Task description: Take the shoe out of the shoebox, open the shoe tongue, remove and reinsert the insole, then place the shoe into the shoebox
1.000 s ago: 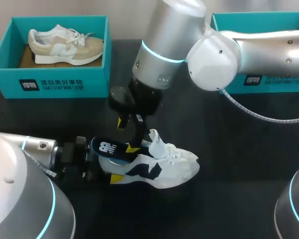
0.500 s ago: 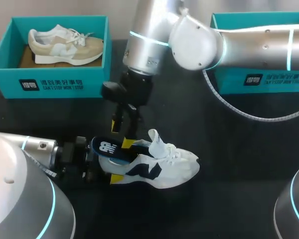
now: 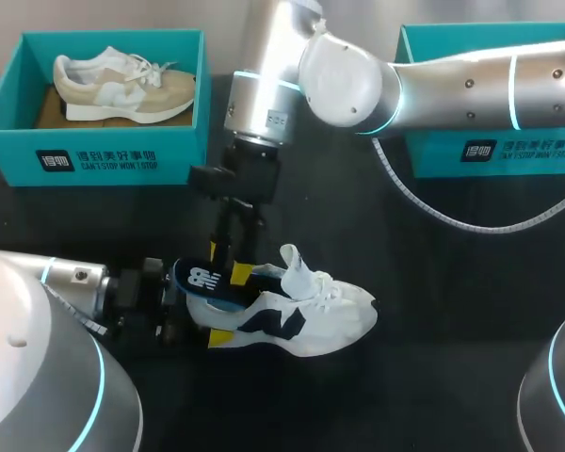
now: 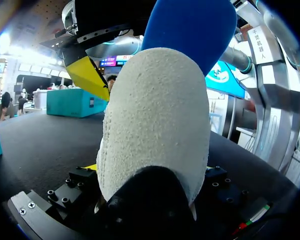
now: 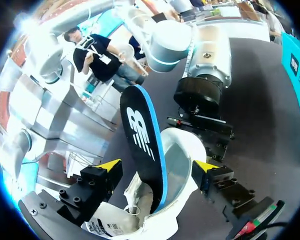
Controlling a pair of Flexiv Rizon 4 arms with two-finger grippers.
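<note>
Logging a teal shoebox (image 3: 104,155) far left at the table's back, with a tan shoe (image 3: 122,85) upright inside. Nearer, finding the left gripper (image 3: 205,318) clamped on the heel of the white shoe (image 3: 311,315), sole down on the black table (image 3: 452,311), outside both boxes, toe pointing right. Noting the dark blue insole (image 3: 205,281) tilted up, half out of the heel opening. Marking the right gripper (image 3: 228,262) just above, fingers spread, straddling the insole, apart from it on both sides. Ending far right at a second teal shoebox (image 3: 527,155), inside hidden by the right arm.

Print on left shoebox (image 3: 122,162) and right shoebox (image 3: 546,155); logo on insole (image 3: 203,280).
</note>
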